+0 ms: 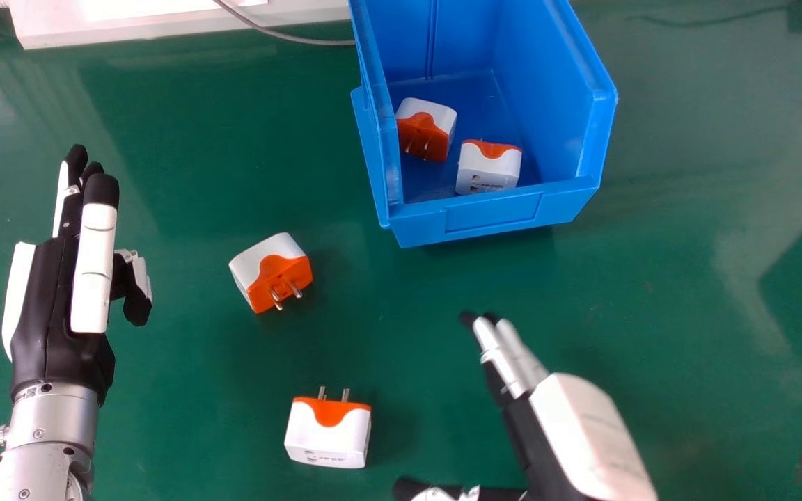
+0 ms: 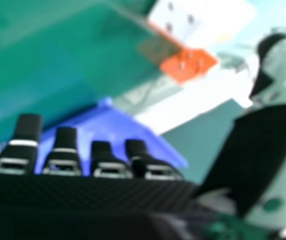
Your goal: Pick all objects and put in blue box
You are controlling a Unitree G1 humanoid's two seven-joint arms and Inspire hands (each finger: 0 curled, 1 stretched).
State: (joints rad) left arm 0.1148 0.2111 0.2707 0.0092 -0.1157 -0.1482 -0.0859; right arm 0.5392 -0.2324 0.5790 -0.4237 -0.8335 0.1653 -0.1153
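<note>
Hovering over the desk [image 1: 686,292] in the head view, right hand [image 1: 582,431] sits between 4 and 5 o'clock of view centre, fingers straight and close together, pointing to about 11, thumb held apart from them on the 9 o'clock side. Open, not pinching

Left hand [image 1: 46,306] at 9 o'clock, fingers straight and close, aimed at 12, thumb out toward 3, also open

Blue box [image 1: 491,212] at 1 o'clock, on desk. Two white/orange plug adapters inside: first boxed adapter [image 1: 425,129] by the 9 o'clock wall, prongs toward 6; second boxed adapter [image 1: 489,167] at about 4 o'clock of the first, near the 6 o'clock wall, orange part toward 12

Two more out on the desk: upper loose adapter [image 1: 272,271] near 9 o'clock, between left hand and box, orange prong face turned toward 5; lower loose adapter [image 1: 329,435] near 7 o'clock, well apart from box, prongs pointing to 12, white slotted side toward 6

Right hand view: box beyond the fingertips [image 2: 100,152], plus an adapter with white holed face and orange pronged end. Can't tell which of them it is

White block [image 1: 164,21] at 11 o'clock, grey cable [image 1: 282,35] running from it toward the box's 9 o'clock wall
</note>
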